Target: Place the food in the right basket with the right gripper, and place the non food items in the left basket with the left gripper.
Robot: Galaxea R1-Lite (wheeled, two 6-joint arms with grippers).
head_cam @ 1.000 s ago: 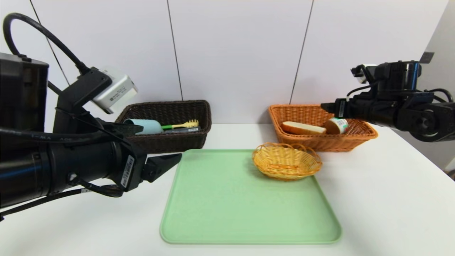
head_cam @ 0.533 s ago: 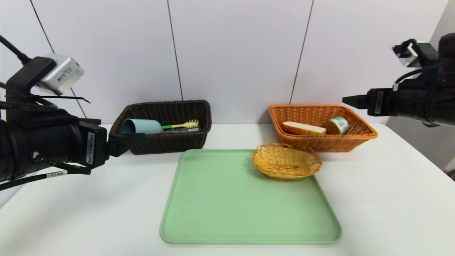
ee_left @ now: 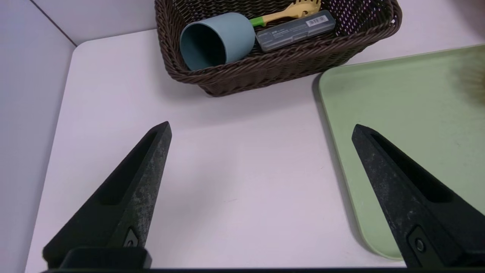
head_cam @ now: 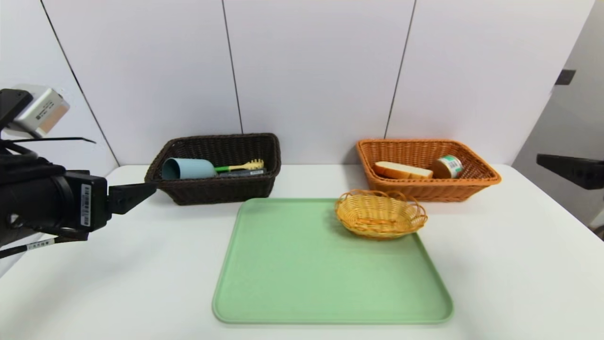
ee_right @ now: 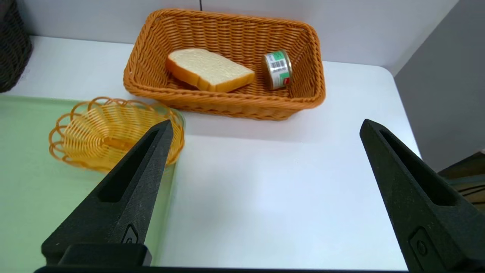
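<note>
1. Landmark: green tray (head_cam: 330, 264) at table centre. Everything below is placed relative to it.
2. Dark brown basket (head_cam: 219, 167) sits behind the tray's far-left corner, just off the tray, against the wall.
3. In it: blue cup (head_cam: 188, 168) lying on its side, a yellow-green pasta fork, and a grey flat case (ee_left: 295, 30) beside the cup. All non-food.
4. Orange basket (head_cam: 424, 170) sits behind the tray's far-right corner, off the tray.
5. In it: bread slice (head_cam: 402, 170) on the side nearer the tray's middle, small tin can (head_cam: 448, 166) on its side further right. The two are close; can't tell if they touch.
6. Small yellow wicker bowl (head_cam: 380, 213) sits on the tray's far-right corner, just in front of the orange basket. Nothing loose visible in it; rest of the tray surface is bare.
7. Left gripper (ee_left: 261, 129): left of the tray, above the table, aimed toward the dark basket. Jaws spread wide, nothing between them.
8. Right gripper (ee_right: 265, 127): right of the tray, above the table near its right edge, facing the orange basket. Jaws spread wide, holding nothing.
</note>
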